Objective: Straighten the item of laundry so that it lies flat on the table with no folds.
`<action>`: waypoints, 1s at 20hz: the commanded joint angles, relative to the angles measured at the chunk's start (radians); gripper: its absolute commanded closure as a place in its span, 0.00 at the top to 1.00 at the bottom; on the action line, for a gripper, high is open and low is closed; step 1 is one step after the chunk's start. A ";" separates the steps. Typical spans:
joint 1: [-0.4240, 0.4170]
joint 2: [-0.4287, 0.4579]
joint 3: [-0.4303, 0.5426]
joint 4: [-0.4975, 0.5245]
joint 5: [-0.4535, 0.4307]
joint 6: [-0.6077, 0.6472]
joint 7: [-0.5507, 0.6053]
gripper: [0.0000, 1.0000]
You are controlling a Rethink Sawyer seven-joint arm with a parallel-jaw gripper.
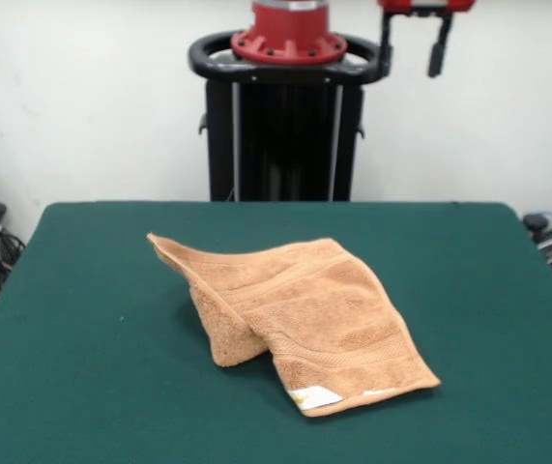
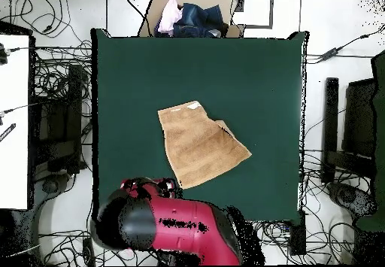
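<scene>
Orange-tan terry is seen in the middle of the dark green tabletop (image 1: pixel 82 290): the towel (image 1: pixel 305 319) lies there doubled over, not flat. In the front view a fold is carried along its left side, where a lower layer bulges out beneath the top one, and one far corner is drawn out to a point toward the pedestal (image 1: pixel 285 126). Woven border bands are shown across the upper layer.

The gripper (image 1: pixel 438 43) is held high, well apart from the towel, at the top edge of the front view. The jaws are apart; two dark fingers hanging below red hardware are made out. From overhead, the red arm (image 2: pixel 177 230) is seen parked at the robot's side of the tabletop, clear of the cloth.

Risks are judged as follows: if both layers are pinched at once, the fold would simply be dragged along rather than opened. If the grip is taken mid-cloth, fresh creases would likely be raised. A pull too far could carry an edge toward the tabletop's rim.

A small white label (image 1: pixel 314 397) is shown at the near corner; no writing on it can be read.
</scene>
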 commanded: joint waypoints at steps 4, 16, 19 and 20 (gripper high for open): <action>-0.132 0.072 0.117 -0.036 0.004 0.110 -0.069 1.00; -0.168 0.095 0.185 -0.233 -0.034 0.344 -0.024 1.00; -0.189 0.107 0.203 -0.274 -0.032 0.404 -0.051 1.00; -0.198 0.109 0.208 -0.278 -0.030 0.409 -0.063 1.00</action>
